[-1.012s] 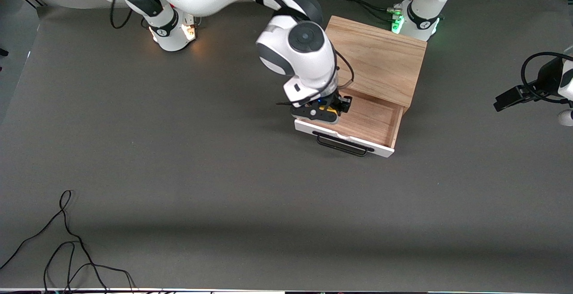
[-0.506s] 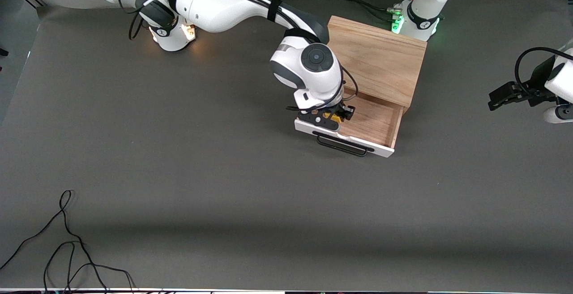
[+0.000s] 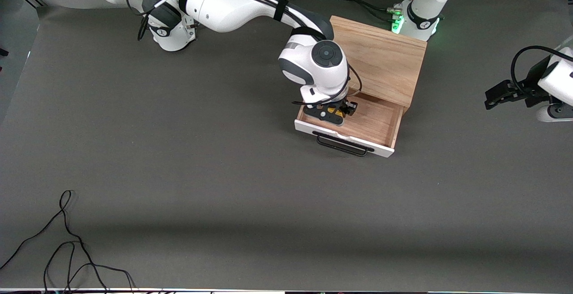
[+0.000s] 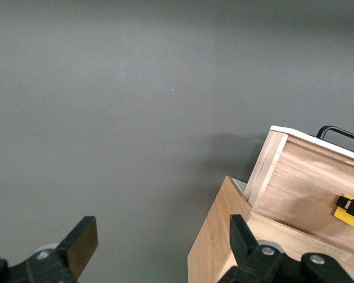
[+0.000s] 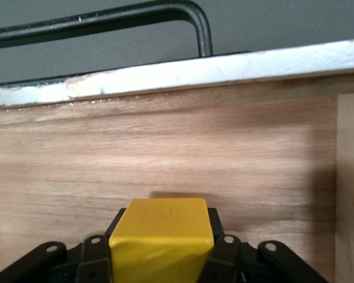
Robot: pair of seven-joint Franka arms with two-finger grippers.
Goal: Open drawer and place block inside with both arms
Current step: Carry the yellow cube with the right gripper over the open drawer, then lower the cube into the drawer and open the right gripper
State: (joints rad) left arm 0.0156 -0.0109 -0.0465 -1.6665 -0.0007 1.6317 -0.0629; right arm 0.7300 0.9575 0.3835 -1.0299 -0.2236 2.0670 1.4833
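Note:
The wooden cabinet [image 3: 380, 59] has its white-fronted drawer [image 3: 344, 141] pulled open, black handle [image 3: 342, 145] toward the front camera. My right gripper [image 3: 332, 112] is down inside the drawer, near the corner by the white front at the right arm's end, shut on the yellow block [image 3: 335, 112]. In the right wrist view the block [image 5: 162, 239] sits between the black fingers [image 5: 224, 253] over the drawer's wood floor [image 5: 165, 153]. My left gripper [image 3: 494, 97] is open and empty, off past the left arm's end of the cabinet; its wrist view shows the drawer [image 4: 307, 171] and block [image 4: 349, 212].
A loose black cable [image 3: 67, 245] lies on the grey table near the front camera at the right arm's end. The arm bases [image 3: 414, 19] stand along the table's edge farthest from the front camera, by the cabinet.
My right gripper has moved with the block mostly downward, staying by the same corner of the drawer. My left gripper has shifted slightly toward the cabinet.

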